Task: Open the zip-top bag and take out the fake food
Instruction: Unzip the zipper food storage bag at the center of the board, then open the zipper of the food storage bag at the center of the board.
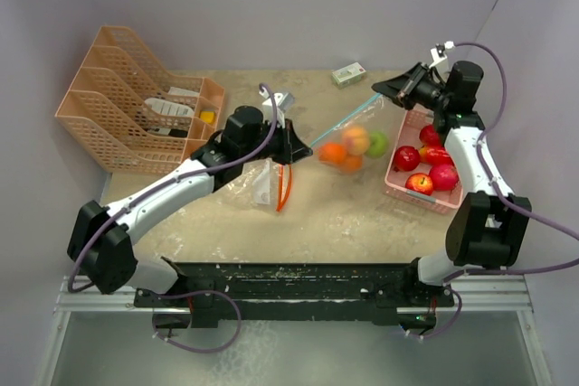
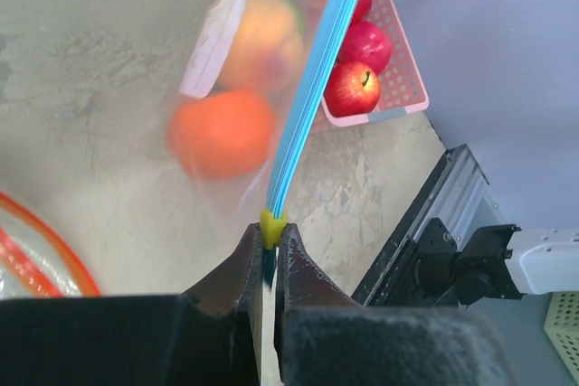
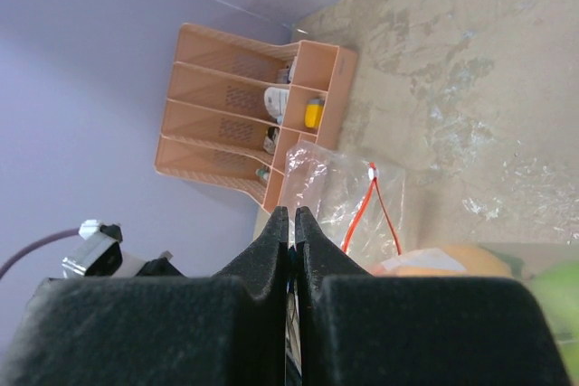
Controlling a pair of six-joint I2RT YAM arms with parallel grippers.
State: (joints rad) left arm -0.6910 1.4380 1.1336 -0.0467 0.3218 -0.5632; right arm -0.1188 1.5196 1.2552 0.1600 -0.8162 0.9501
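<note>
The left gripper [image 1: 306,147] and right gripper [image 1: 378,88] are matte black wedges on white-shelled arms [image 1: 172,183] with black joints and looping purple-grey cables [image 1: 500,61].

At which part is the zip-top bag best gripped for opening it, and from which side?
Grip the yellow slider at the end of the blue zip strip, coming end-on along the strip, as the left tool does: the slider is a small raised tab and the strip is taut.

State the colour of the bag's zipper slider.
The slider is yellow; the left wrist view shows it best.
</note>
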